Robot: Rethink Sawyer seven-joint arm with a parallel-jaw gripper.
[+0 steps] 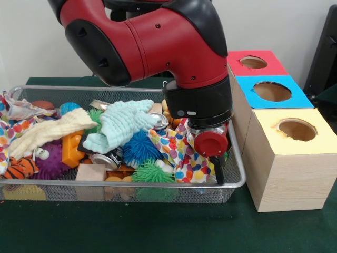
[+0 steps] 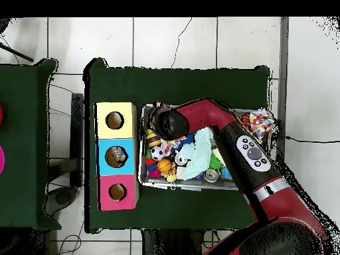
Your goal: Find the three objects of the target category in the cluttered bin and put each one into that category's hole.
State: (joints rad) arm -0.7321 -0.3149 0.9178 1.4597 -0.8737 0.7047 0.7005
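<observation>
Down low in the wire bin, gripper over polka-dot cloth (open or clenched, impossible to tell), beside yellow-topped box.

Even, soft indoor light fills the front view, bright enough that colours read clearly. The red arm carries broad pale highlights along its top curve, so light comes from above. A silver can in the wire bin glints. Shadows are faint: a dark band under the wooden boxes on the green tabletop. From overhead, the white floor looks washed out, the cloth very dark.
</observation>
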